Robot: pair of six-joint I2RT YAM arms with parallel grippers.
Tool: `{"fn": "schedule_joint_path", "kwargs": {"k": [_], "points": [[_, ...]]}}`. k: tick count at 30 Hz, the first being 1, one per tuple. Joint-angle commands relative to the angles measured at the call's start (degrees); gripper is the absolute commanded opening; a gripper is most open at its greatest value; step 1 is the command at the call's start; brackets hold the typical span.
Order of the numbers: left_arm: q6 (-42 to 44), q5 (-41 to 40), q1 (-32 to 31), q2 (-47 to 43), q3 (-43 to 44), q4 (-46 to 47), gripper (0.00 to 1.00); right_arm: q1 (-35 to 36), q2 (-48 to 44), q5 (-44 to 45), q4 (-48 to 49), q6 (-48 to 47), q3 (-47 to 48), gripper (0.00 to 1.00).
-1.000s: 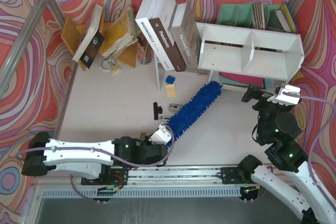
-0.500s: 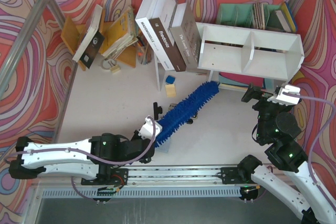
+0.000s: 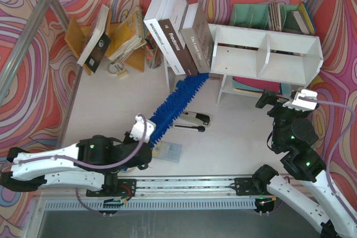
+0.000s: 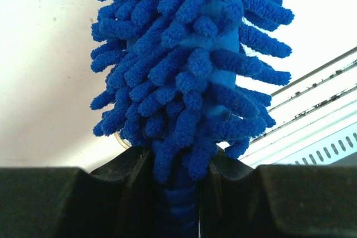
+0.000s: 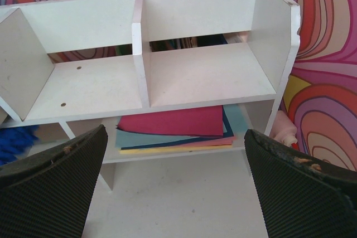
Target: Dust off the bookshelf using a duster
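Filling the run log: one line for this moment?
left gripper shut on duster | right gripper open, facing bookshelf | duster tip beside bookshelf

You have bright, even light from overhead: in the top view the desk (image 3: 111, 104) carries only short, soft shadows and no glare. In the left wrist view the desk washes out pale behind the duster (image 4: 189, 71), whose fibres stay crisp, while the left pincer (image 4: 175, 193) at 6 o'clock is nearly black. In the right wrist view the bookshelf (image 5: 195, 76) is sharp, its lower level softly shaded.
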Motion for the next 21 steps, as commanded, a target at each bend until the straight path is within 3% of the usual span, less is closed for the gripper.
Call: {"fn": "schedule_joint_path", "kwargs": {"k": [1,8,13,21], "points": [[-3.31,-6.82,0.09,-4.67,1.05,-2.44,0.00,0.03,-0.05,0.62,2.34,-0.63,-0.26,0.99],[-4.48,-13.31,1.16,-1.91,-1.90,7.69,0.00,0.02,-1.03,0.60,2.07,-0.18,-0.23,0.99],[-4.65,-14.87,3.75,2.22,-6.51,21.44,0.00,0.04,-1.85,0.30,1.76,0.02,-0.38,0.99],[-8.30,-18.23,7.92,8.49,-7.81,28.83,0.00,0.03,-1.60,-1.08,0.91,1.29,0.16,0.99]]}}
